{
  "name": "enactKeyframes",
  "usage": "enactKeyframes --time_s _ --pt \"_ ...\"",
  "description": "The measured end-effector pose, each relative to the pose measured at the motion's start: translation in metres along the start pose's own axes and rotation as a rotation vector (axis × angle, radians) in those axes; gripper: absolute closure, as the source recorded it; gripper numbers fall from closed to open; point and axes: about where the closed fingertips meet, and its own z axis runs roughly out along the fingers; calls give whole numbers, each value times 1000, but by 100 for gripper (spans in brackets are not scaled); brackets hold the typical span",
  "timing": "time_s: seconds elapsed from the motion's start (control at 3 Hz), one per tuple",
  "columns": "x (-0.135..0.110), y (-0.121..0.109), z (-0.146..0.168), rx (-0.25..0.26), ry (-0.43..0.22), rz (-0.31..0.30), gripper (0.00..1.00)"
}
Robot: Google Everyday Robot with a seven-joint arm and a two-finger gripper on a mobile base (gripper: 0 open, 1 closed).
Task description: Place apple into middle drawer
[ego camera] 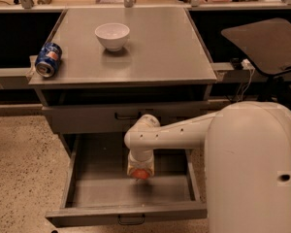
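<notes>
The middle drawer (82,198) stands pulled open below the grey cabinet, a low grey tray with a dark handle on its front. My gripper (140,173) points down inside the drawer, near its middle. It is shut on the apple (141,174), red-orange, showing between the fingertips just above the drawer floor. My white arm reaches in from the right and hides part of the drawer's right side.
A white bowl (112,35) stands on the cabinet top (160,47). A blue soda can (48,59) lies at its left edge. The closed drawer front (87,118) sits above the open one. A dark chair (266,42) is at the right. Speckled floor lies left.
</notes>
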Motion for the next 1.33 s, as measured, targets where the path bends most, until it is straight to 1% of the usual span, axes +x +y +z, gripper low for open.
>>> enactKeyframes --time_s 0.33,0.67,1.0,1.33 --pt "6 7 27 11 9 25 100" --pt "12 9 48 2 3 34 100" --pt "15 11 59 -9 0 37 83" --pt "15 11 59 -9 -1 37 60"
